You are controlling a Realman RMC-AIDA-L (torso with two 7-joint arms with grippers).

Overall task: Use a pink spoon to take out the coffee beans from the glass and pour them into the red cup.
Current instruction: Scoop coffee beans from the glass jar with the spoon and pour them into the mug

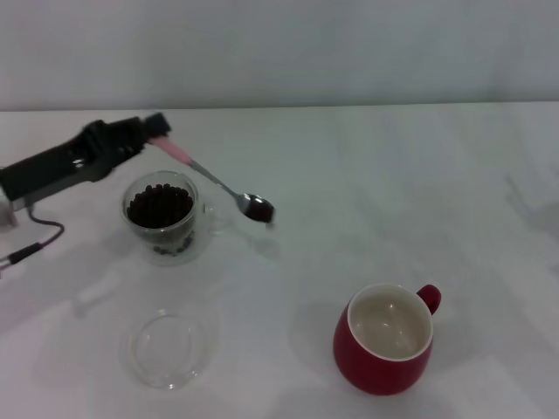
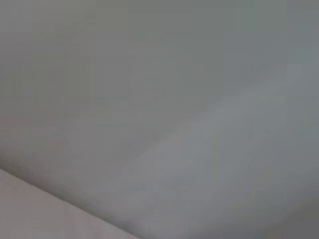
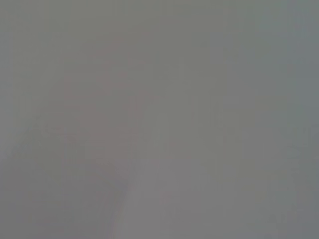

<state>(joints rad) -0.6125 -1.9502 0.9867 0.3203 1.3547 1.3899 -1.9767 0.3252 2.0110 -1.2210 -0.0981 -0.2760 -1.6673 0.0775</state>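
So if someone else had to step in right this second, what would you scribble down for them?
Left gripper: shut on the pink spoon, held over the table, the spoon's bowl to the right of the glass.
Right gripper: not in view.
Spoon bowl carries coffee beans; most beans are in the glass.
Red cup: front right, apparently no beans inside.
Done: a scoop lifted out.
Left: carry it to the red cup, tip it in, repeat.

A plain white counter [image 1: 410, 175] fills most of the head view, evenly and softly lit, with faint shadows on its surface. Behind it runs a bare, pale grey wall [image 1: 332, 48], meeting the counter's far edge in 1 straight line.
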